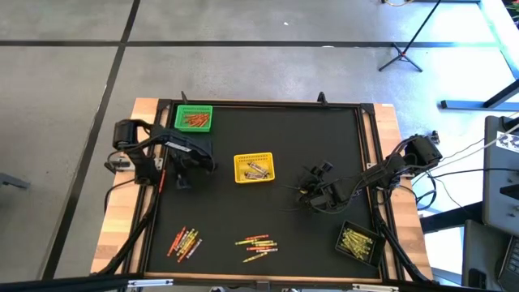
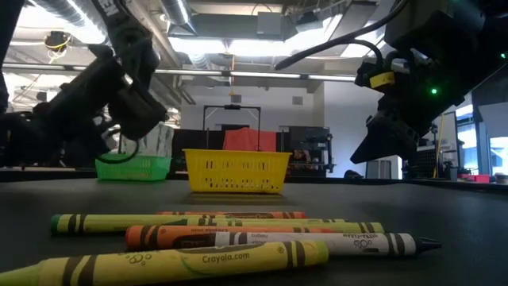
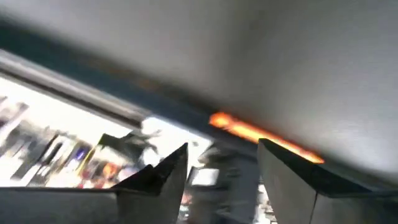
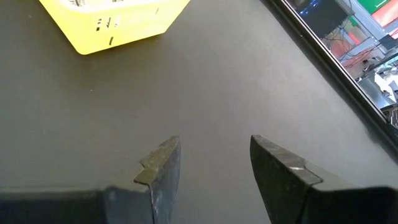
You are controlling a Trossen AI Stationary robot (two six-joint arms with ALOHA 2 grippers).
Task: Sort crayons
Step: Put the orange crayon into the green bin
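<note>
High view: overhead, straight down, whole table (image 1: 268,162). Low view: tabletop level, crayons (image 2: 238,238) close at 6 o'clock, facing room. Yellow basket (image 1: 254,167) shared by high, low, right wrist views. Left wrist view tilted, blurred.

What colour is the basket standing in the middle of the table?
Yellow. The basket shows best in the high view, between the two arms.

Looking matt and smooth: black mat (image 1: 259,146) covering the desk. Showing pale wood at the desk edge (image 1: 115,219). Looking like perforated plastic: yellow basket (image 2: 236,171), center frame. Wearing printed paper wrappers, faintly glossy: crayons (image 2: 230,238), lower frame. Appearing dull and dark with worn tips: right gripper (image 4: 214,155) fingers (image 4: 163,163).
</note>
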